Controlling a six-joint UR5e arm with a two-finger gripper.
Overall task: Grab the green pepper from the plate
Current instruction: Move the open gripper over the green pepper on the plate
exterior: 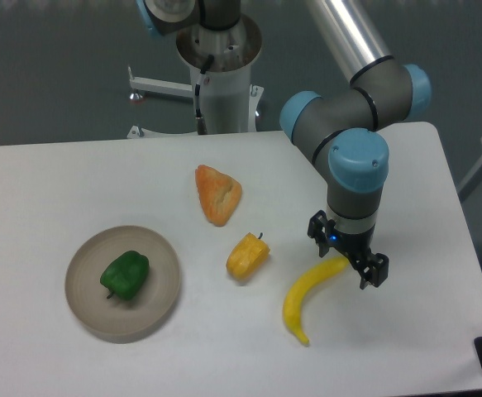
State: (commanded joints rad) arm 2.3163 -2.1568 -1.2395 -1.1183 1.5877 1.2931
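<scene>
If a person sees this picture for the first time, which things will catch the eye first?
The robot arm with its blue joints reaches over the right side of the white table, its claw right above the upper end of the yellow banana. On the left, the green pepper lies on the plate, far from the claw.

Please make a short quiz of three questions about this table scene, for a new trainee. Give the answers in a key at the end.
1. True or false: the green pepper lies on the plate.
2. Which object is nearest to the end effector? A) the banana B) the yellow-orange pepper C) the bread piece
3. Fill in: the end effector is on the ____ side of the picture, far from the plate.

Key: 1. true. 2. A. 3. right.
</scene>
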